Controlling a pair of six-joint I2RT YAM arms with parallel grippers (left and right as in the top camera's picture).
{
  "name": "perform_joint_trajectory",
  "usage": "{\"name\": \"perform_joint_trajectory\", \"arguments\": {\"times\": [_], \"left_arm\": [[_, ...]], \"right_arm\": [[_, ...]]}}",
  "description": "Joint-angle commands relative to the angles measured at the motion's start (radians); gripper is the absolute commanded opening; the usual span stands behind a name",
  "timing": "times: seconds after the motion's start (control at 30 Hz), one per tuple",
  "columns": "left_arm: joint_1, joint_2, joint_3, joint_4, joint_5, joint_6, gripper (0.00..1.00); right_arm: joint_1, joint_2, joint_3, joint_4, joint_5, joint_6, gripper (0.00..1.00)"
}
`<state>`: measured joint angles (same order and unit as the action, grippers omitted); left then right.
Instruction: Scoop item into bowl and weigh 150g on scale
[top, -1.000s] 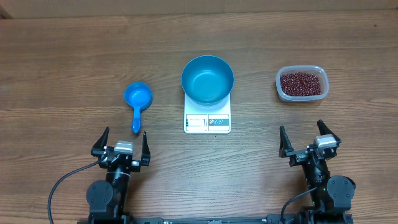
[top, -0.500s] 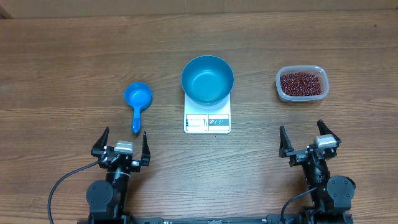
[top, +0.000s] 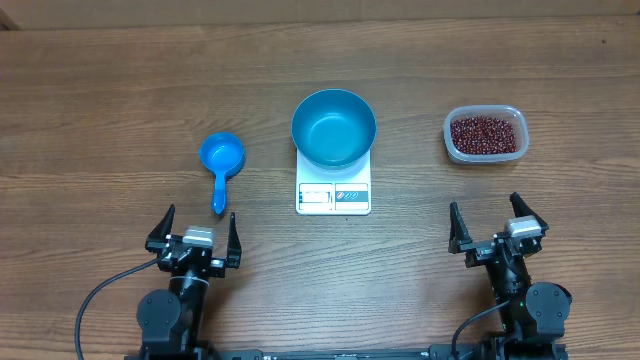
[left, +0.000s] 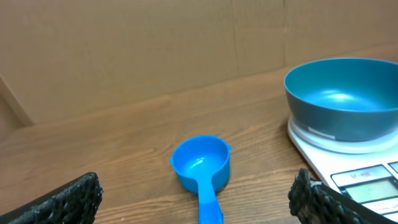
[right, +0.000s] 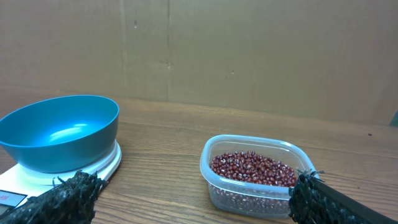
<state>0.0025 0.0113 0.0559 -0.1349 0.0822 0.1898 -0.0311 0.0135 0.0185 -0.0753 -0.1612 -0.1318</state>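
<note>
Wooden table (top: 100, 80): blue bowl (top: 334, 127) on white scale (top: 333, 197), beans (top: 485, 133) in clear tub (top: 449, 140), scoop (top: 221, 160); left gripper (top: 198, 218), right gripper (top: 483, 204) spread wide, empty.

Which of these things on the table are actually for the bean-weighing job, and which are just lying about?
For the job:
- red-brown beans
- clear plastic tub holding them
- blue scoop
- blue bowl
- white digital scale under the bowl

Just lying about:
- nothing I can spot; apart from the robot's arms, the rest is the wooden table itself
</note>
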Motion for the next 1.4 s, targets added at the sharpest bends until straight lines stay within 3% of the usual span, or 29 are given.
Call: {"name": "perform_joint_trajectory", "arguments": {"times": [0.0,0.27,0.6,0.77,0.93,1.03,1.17,1.37], "left_arm": [[0.006,0.004,0.112,-0.054,-0.003,-0.006,1.00],[0.006,0.195,0.315,-0.164,0.000,0.032,1.00],[0.007,0.710,0.746,-0.424,0.008,0.103,1.00],[0.046,0.961,0.960,-0.548,0.130,0.159,1.00],[0.184,1.198,1.145,-0.661,0.331,0.176,1.00],[0.260,1.338,1.262,-0.783,0.351,0.196,1.00],[0.273,1.476,1.348,-0.906,0.272,0.266,1.00],[0.272,1.622,1.349,-0.911,0.273,0.288,0.99]], "right_arm": [[-0.004,-0.011,-0.010,0.006,-0.013,-0.016,1.00],[-0.004,-0.011,-0.010,0.006,-0.013,-0.015,1.00],[-0.004,-0.011,-0.010,0.006,-0.013,-0.015,1.00],[-0.004,-0.011,-0.010,0.006,-0.013,-0.016,1.00],[-0.004,-0.011,-0.010,0.006,-0.013,-0.015,1.00],[-0.004,-0.011,-0.010,0.006,-0.013,-0.015,1.00],[-0.004,-0.011,-0.010,0.006,-0.013,-0.015,1.00],[-0.004,-0.011,-0.010,0.006,-0.013,-0.015,1.00]]}}
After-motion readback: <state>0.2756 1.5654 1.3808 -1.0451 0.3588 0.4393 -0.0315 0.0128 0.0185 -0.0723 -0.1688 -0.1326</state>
